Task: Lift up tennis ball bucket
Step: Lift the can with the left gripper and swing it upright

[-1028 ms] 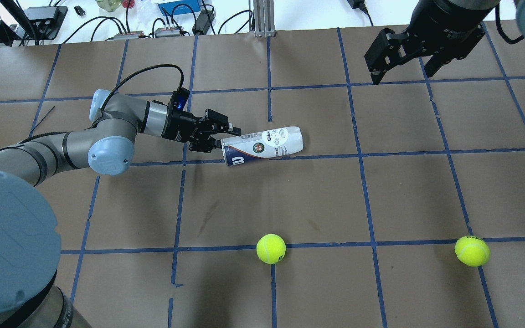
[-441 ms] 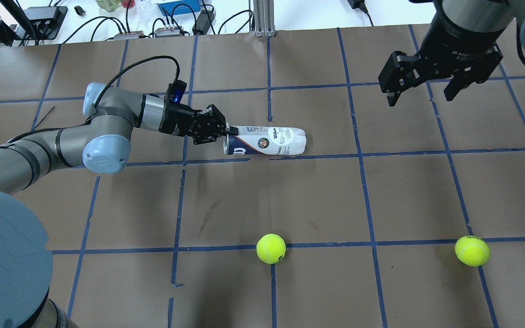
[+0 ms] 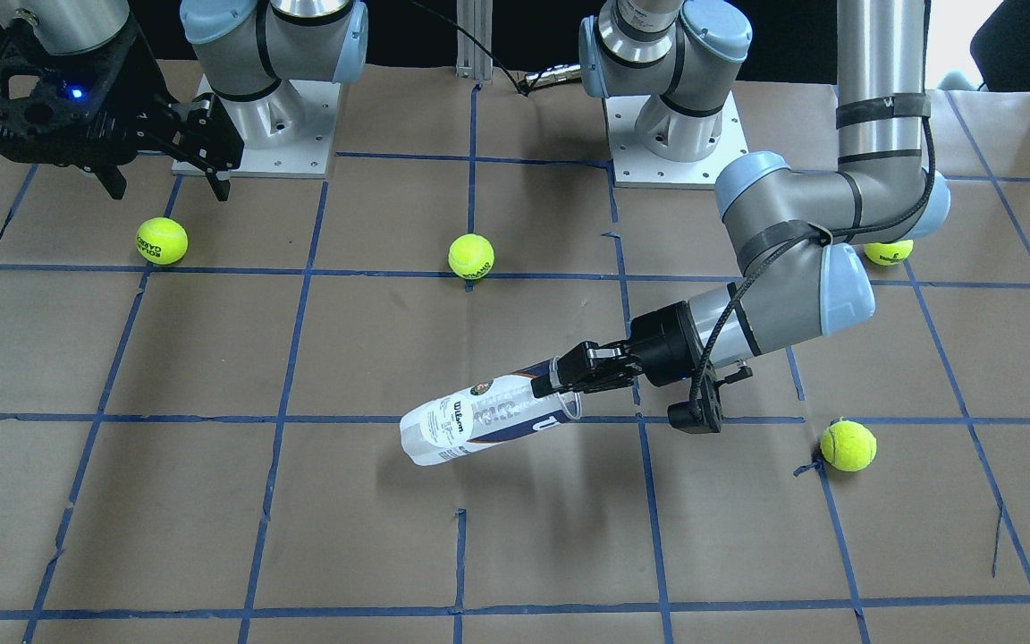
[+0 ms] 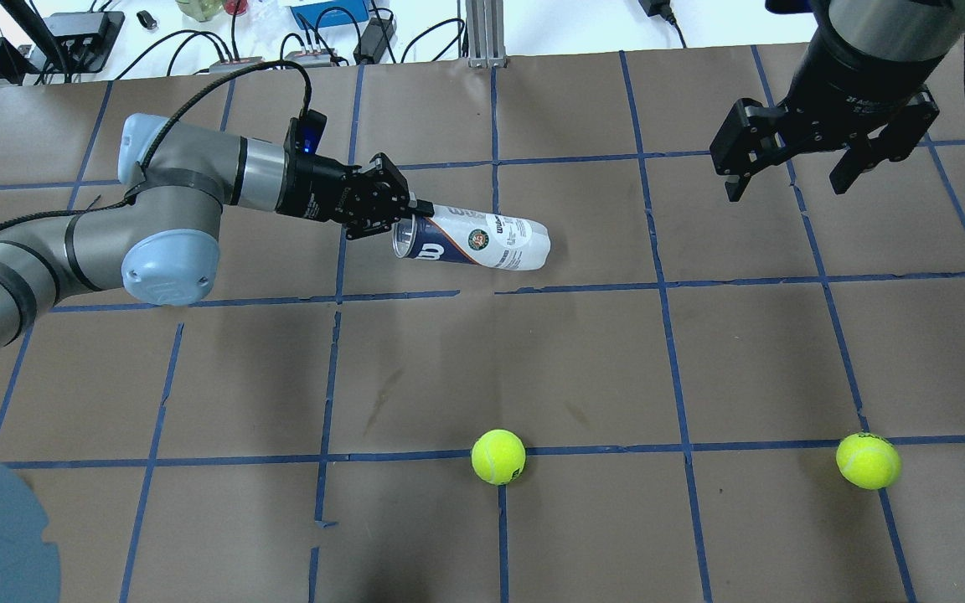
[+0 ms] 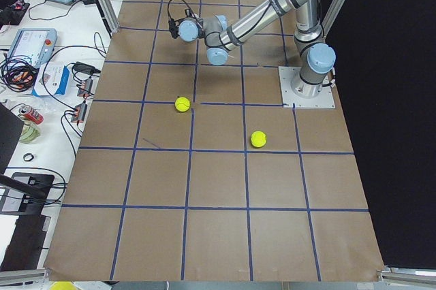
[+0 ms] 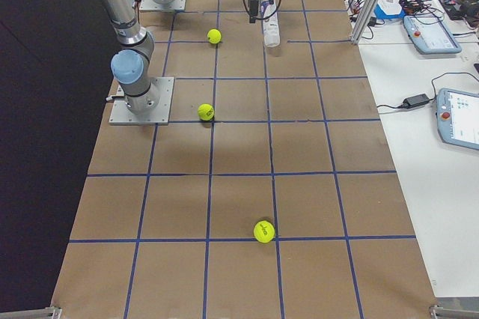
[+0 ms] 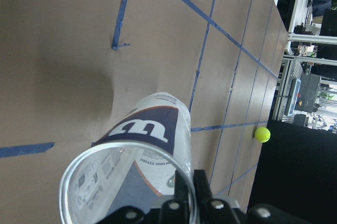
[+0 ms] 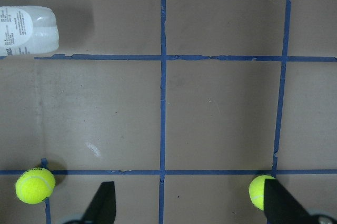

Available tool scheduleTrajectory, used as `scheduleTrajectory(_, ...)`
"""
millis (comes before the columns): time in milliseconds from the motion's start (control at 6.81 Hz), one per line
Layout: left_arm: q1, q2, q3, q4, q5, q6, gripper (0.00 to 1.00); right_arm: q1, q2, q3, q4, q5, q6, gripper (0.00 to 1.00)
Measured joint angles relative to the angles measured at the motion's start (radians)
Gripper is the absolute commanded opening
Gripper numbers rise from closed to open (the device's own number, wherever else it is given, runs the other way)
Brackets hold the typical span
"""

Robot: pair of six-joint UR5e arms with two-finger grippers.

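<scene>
The tennis ball bucket [image 4: 482,243] is a clear can with a white and navy Wilson label. My left gripper [image 4: 415,209] is shut on the rim of its open end. The can is held nearly level above the brown table and casts a shadow below it in the front-facing view [image 3: 470,420]. Its closed end hangs a little lower. The left wrist view looks into the open mouth [image 7: 142,145], with one finger inside the rim. My right gripper [image 4: 792,176] is open and empty, high over the far right of the table, well away from the can.
Tennis balls lie on the table: one near the front centre [image 4: 498,456], one at the front right [image 4: 868,461], and one beside the left arm [image 3: 848,444]. Another ball [image 3: 889,253] is partly hidden behind the left arm's elbow. Cables and boxes line the far edge [image 4: 307,50].
My left gripper has lifted the can's open end and carried the can up and toward the far side. The right gripper has drifted slightly right and stayed open.
</scene>
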Motion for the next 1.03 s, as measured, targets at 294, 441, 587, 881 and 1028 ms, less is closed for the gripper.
scheduleTrajectory(294, -0.039, 0.043, 0.127, -0.021, 0.268, -0.053, 0.0, -0.003, 0.0, -0.004, -0.008, 0.004, 0.0, 1.0)
scheduleTrajectory(441, -0.069, 0.037, 0.213, -0.055, 0.43, -0.041, 0.0, -0.003, 0.0, -0.004, -0.013, 0.004, 0.0, 1.0)
scheduleTrajectory(587, -0.084, 0.025, 0.303, -0.127, 0.551, 0.012, 0.0, -0.004, 0.0, -0.005, -0.015, 0.003, 0.0, 1.0)
scheduleTrajectory(881, -0.136, -0.035, 0.51, -0.358, 0.75, 0.117, 0.0, -0.004, 0.0, -0.007, -0.018, 0.002, -0.001, 1.0)
scheduleTrajectory(1028, -0.193, -0.065, 0.584, -0.421, 0.858, 0.151, 0.0, -0.003, 0.0, -0.007, -0.024, 0.002, -0.001, 1.0)
